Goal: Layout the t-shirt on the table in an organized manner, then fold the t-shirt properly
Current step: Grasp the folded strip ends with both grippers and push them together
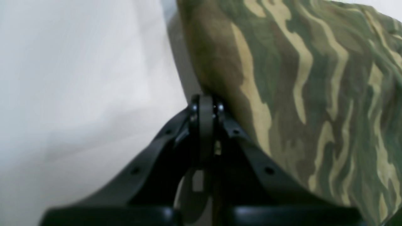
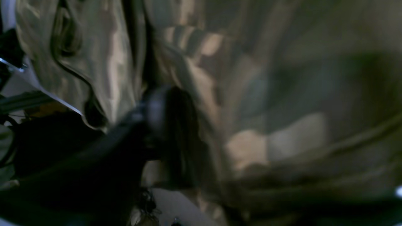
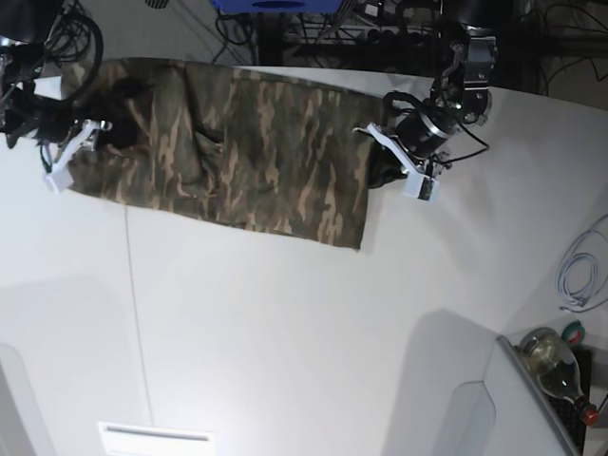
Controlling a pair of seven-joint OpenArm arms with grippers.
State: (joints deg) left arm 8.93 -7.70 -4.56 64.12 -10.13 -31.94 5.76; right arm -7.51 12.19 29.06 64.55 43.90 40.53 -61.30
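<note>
Camouflage t-shirt [image 3: 296,157] across the white table [image 3: 256,332], a gripper at each side
Left gripper [image 1: 204,103] pressed together at the shirt's edge; right gripper [image 3: 114,128] against bunched cloth, its spread impossible to tell; soft, rumpled fabric, wavy olive, brown and tan patches; smooth tabletop, thin seam.

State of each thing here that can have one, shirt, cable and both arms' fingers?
Camouflage-print cloth t-shirt: on the table, spread wide, rumpled at the right arm's end
Thin pale cable: looped
Black left fingers: shut, at shirt's edge
Black right fingers: opening unclear, blurred
</note>
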